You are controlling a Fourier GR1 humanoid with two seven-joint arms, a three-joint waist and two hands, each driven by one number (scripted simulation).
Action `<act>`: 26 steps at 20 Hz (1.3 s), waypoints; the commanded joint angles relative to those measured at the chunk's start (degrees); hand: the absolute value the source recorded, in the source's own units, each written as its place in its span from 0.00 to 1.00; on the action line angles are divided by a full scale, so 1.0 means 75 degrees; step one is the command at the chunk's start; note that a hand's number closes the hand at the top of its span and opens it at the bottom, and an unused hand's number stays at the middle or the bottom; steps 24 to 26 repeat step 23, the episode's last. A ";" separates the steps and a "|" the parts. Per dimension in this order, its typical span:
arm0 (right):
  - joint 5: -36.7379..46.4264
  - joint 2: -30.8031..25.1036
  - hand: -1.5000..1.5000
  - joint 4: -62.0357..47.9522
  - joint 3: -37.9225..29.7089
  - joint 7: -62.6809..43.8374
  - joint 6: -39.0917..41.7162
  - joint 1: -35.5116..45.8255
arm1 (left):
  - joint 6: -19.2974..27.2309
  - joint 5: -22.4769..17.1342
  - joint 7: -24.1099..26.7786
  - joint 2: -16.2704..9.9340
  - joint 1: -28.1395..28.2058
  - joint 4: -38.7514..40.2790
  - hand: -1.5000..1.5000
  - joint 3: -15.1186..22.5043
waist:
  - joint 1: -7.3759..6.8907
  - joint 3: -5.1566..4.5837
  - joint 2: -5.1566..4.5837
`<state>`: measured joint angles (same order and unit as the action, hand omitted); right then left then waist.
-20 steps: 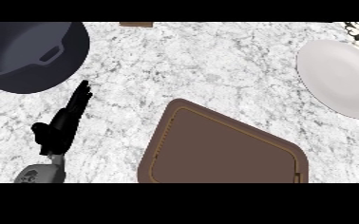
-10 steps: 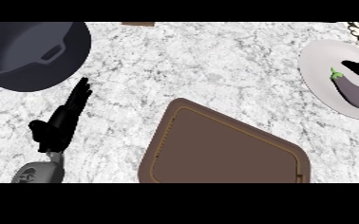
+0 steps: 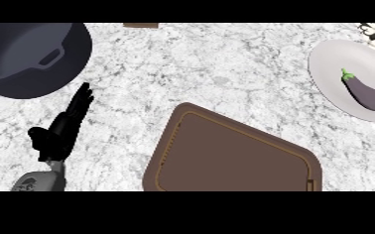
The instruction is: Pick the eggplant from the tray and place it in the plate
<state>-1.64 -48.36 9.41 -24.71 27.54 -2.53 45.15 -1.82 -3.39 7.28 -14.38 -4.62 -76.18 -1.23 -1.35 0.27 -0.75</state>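
The eggplant [image 3: 359, 89] now lies on the plate [image 3: 330, 67] at the counter's [image 3: 219, 64] right edge; left hand [image 3: 62, 126] rests open, fingers straight, holding nothing, well apart; brown tray [image 3: 227, 161] at front edge; dark pan [image 3: 36, 57] at back-left corner.
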 commanded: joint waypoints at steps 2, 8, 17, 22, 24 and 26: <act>-0.0792 -0.0798 0.00 -0.0267 -0.0821 0.0497 0.1447 -0.0786 | -0.0007 -0.0012 -0.0048 0.0020 0.0116 -0.0160 0.50 -0.0005 | -0.0012 0.0023 -0.0033; -0.0906 -0.1349 0.00 -0.0284 -0.0956 0.1337 0.2821 -0.2038 | -0.0067 0.0009 0.0555 0.0149 0.0211 0.0382 0.50 -0.0095 | 0.0063 0.0012 -0.0021; -0.0577 -0.1110 0.00 -0.0234 -0.0734 0.2664 0.3127 -0.3065 | 0.0027 0.0202 0.0214 0.0186 0.0274 -0.0184 0.50 0.0146 | -0.0070 0.0055 -0.0047; -0.0639 -0.1342 0.00 -0.0294 -0.0837 0.2542 0.3324 -0.3177 | 0.0111 0.0111 0.0129 0.0296 0.0038 0.0018 0.50 0.0028 | -0.0031 0.0063 -0.0066; -0.0638 -0.0918 0.00 -0.0192 -0.0864 0.3115 0.2773 -0.3314 | 0.0007 0.0185 0.0052 0.0135 0.0084 -0.0169 0.50 0.0088 | -0.0052 0.0064 -0.0039; -0.0638 -0.0918 0.00 -0.0192 -0.0864 0.3115 0.2773 -0.3314 | 0.0007 0.0185 0.0052 0.0135 0.0084 -0.0169 0.50 0.0088 | -0.0052 0.0064 -0.0039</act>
